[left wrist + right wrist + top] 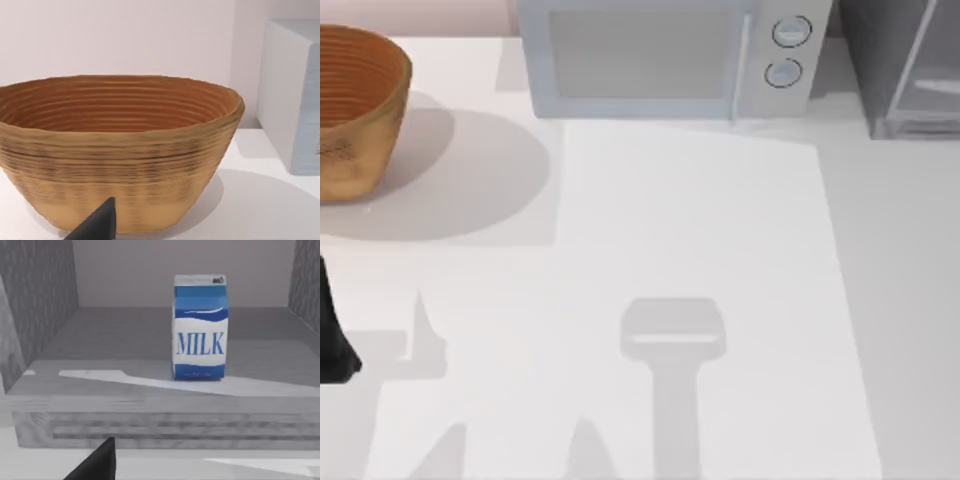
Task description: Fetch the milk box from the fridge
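The milk box (200, 327) is seen upright on the floor of the open fridge (45, 315), untouched. How far either pincer is open cannot be told. The left arm (332, 330) is parked at the table's left edge.

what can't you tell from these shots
- Right gripper: in the right wrist view just one dark fingertip shows, cut by the edge, facing the milk box.
- Left gripper: likewise one fingertip, before the basket.
- Fridge: top view's edge cuts it off, hiding its inside.

A woven basket (355, 110) sits at the table's (700, 250) left — a microwave (665, 58) stands behind, centre.
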Controlling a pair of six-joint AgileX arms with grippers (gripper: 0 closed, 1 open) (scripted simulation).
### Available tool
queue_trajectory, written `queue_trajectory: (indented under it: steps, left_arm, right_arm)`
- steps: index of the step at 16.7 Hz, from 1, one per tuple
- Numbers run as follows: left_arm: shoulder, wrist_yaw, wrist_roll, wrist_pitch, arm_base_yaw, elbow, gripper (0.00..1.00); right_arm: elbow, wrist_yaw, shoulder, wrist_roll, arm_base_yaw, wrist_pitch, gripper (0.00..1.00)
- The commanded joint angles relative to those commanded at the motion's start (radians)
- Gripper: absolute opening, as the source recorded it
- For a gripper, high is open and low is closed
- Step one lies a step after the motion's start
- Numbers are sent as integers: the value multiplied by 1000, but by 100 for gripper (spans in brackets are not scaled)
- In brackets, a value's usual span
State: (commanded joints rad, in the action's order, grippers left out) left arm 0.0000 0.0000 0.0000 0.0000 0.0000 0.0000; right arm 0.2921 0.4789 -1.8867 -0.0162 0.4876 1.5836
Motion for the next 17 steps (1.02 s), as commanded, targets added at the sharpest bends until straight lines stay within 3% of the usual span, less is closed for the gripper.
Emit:
queue_trajectory:
  steps: [9,17]
  left_arm:
    - [0,0,0,0,0,0,100]
    - [0,0,0,0,0,0,100]
  right_arm:
    - [608,-197,-370,9,-175,-211,100]
    - [700,-241,-423,12,-209,-259,100]
